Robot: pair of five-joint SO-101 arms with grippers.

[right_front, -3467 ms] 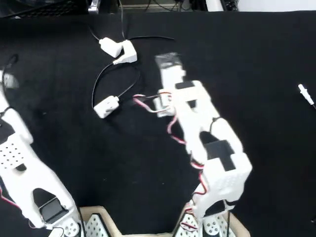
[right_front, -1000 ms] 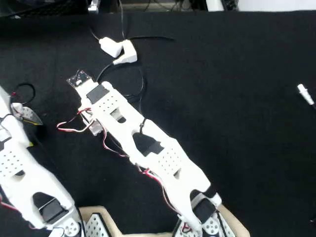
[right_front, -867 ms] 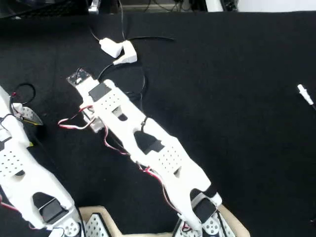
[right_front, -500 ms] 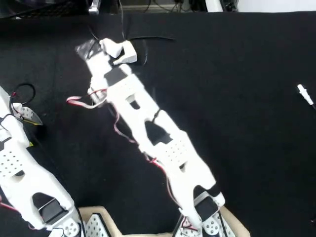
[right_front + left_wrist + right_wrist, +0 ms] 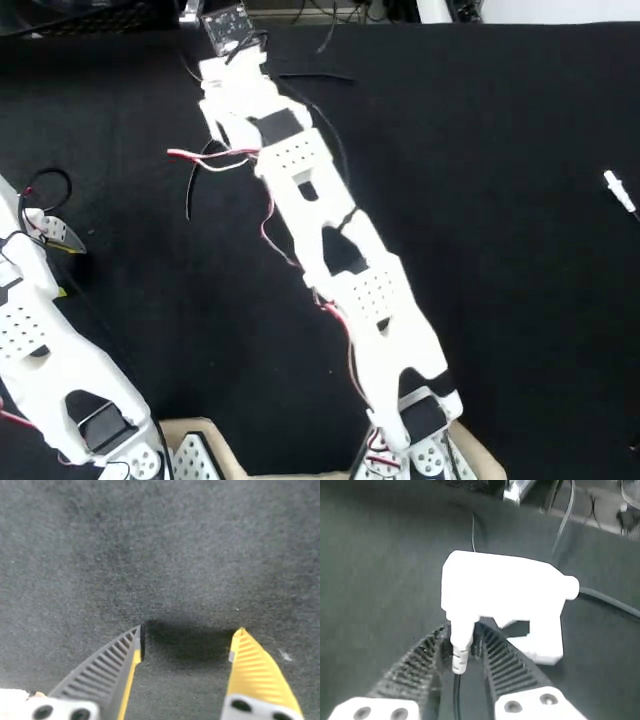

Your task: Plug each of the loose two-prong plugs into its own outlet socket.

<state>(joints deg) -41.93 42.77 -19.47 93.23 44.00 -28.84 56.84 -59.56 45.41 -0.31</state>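
**Right claw pinches a white plug by its narrow neck**

The right gripper point(image 5: 462, 630) is nearly closed, its two ribbed fingers clamped on the thin collar point(image 5: 461, 650) where the cord leaves a white plug point(image 5: 500, 585). In the high view the right arm point(image 5: 300, 190) stretches to the far edge of the black table point(image 5: 500, 250), so the plug sits there.

The likely trouble is the grip. Held only by that slim collar, the heavier body could swivel or slide out, and the prongs would then meet a socket crooked. The dark cable point(image 5: 607, 602) trailing away could also tug it off line.

The plug is a smooth, boxy white shell with a rounded nub at one end. Its prongs are hidden. A second white block point(image 5: 545, 640) touches it; whether they are joined is unclear.

The left gripper point(image 5: 187, 635) rests part open on bare cloth, holding nothing.
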